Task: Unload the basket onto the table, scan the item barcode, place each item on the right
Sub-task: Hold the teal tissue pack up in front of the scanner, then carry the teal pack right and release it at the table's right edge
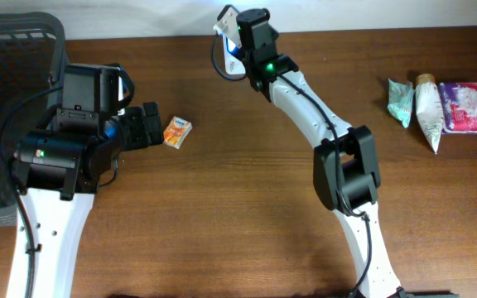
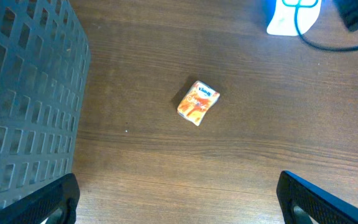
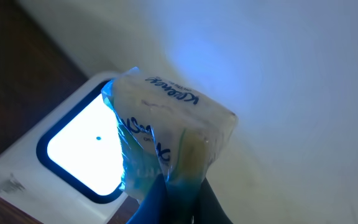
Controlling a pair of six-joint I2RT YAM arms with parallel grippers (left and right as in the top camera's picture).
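We hold a tissue pack in the closed right tool, just before the lit scanner window. Our left tool stands open beside an orange packet.

Plastic-wrapped tissue pack held tilted before lit white scanner.

A brown wooden table carries everything here. A dark mesh basket takes up its far left corner. A small orange packet lies flat well left of centre. A white scanner sits at the far edge. Near the right edge, side by side, lie a teal packet, a white pouch and a pink pack.
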